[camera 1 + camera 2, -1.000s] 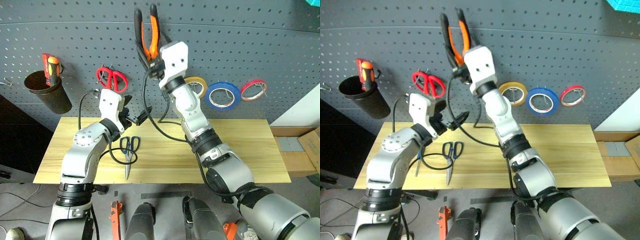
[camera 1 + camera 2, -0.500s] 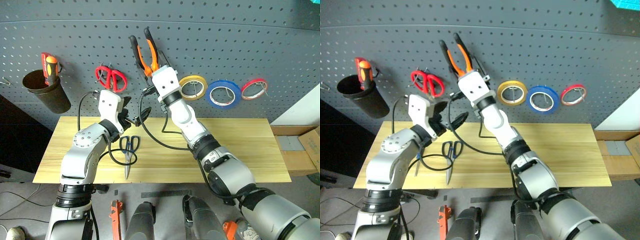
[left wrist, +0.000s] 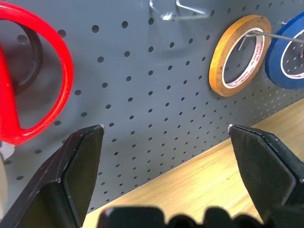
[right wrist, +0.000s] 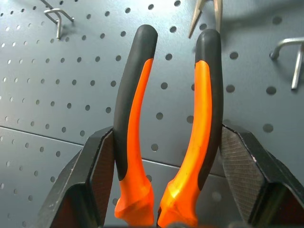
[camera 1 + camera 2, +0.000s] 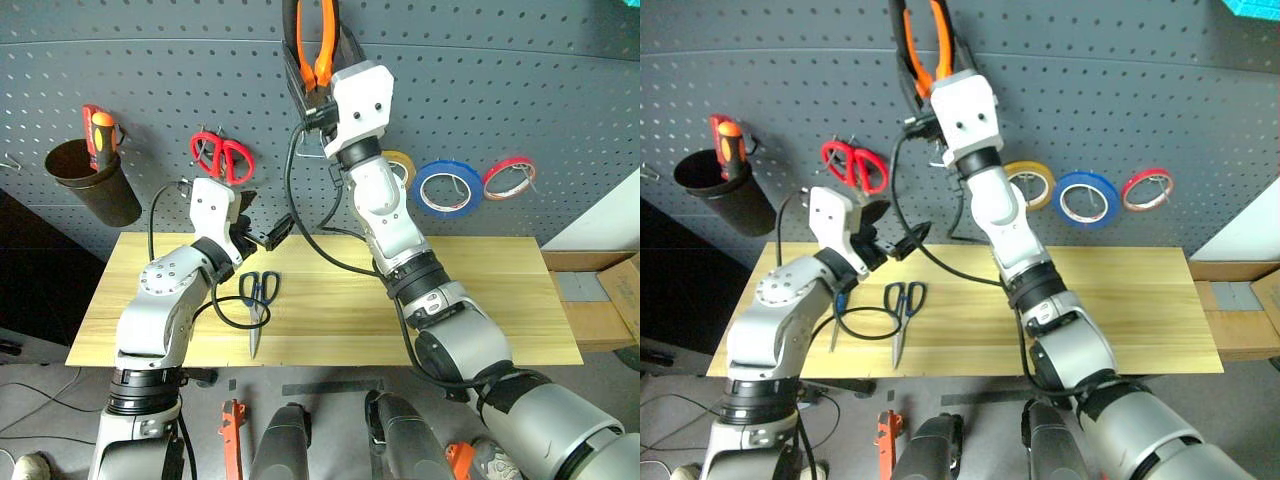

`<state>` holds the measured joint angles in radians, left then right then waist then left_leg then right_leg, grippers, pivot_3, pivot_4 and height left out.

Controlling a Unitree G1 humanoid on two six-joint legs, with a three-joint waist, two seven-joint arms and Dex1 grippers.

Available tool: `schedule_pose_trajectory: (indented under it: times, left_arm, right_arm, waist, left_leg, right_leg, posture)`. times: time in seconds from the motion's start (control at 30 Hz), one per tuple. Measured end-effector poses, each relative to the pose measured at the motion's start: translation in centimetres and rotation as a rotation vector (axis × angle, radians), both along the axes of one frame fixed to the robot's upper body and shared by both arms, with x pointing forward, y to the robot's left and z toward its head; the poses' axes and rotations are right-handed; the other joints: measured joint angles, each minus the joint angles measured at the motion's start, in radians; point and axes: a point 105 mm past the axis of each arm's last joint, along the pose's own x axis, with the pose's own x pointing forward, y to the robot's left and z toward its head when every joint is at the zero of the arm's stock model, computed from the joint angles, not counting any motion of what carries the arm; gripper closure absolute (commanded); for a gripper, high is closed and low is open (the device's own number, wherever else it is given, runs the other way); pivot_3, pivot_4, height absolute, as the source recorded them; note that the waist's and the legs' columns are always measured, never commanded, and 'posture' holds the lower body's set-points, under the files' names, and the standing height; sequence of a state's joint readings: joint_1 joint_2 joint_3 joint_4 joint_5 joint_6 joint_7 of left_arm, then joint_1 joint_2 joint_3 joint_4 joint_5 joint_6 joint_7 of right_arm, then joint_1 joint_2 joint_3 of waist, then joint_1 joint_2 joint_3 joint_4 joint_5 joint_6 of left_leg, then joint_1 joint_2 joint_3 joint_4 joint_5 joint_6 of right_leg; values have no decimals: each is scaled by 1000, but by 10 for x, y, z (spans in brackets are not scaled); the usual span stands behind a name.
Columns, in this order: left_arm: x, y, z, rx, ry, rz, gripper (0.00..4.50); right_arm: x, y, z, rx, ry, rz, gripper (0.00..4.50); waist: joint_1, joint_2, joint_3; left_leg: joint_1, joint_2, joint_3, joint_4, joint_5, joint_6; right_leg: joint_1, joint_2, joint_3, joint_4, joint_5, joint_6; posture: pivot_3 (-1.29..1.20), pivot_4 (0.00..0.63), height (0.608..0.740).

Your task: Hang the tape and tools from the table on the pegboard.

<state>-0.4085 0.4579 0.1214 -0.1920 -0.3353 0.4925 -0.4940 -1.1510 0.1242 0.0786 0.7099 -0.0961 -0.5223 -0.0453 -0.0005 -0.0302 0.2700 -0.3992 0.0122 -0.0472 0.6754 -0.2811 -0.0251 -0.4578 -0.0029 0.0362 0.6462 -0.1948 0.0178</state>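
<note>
The right gripper [image 4: 164, 156] squeezes the pliers [image 4: 164, 114] between its two black fingers [image 4: 90, 175], with the orange-and-black handles sticking up in front of the grey pegboard [image 4: 57, 95], where small metal hooks [image 4: 292, 57] poke out near the top of the board

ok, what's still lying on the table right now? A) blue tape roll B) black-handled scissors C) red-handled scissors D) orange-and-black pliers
B: the black-handled scissors lie flat on the table, while the pliers are up at the pegboard in the right gripper and the blue tape already hangs on a hook.
</note>
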Motion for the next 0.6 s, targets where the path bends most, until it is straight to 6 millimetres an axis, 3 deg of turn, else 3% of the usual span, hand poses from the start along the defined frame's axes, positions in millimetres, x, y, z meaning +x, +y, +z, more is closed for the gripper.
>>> schedule_pose_trajectory:
  times: [0.33,0.6]
  left_arm:
    - [2,-1,6,3,-17,-3,0]
    - [-5,0,6,22,5,-11,0]
  right_arm:
    - [4,-4,-1,22,12,-25,1722]
    - [21,8,-47,-33,134,-48,1722]
  waist:
    - [0,0,0]
    - [2,0,19]
  left_leg:
    - [0,0,0,0,0,0]
    - [0,0,-1,0,0,0]
  right_leg:
    - [0,0,0,-1,0,0]
    - [0,0,0,1,-1,-2]
  posture:
    - [172,282,740]
    - [210,317,740]
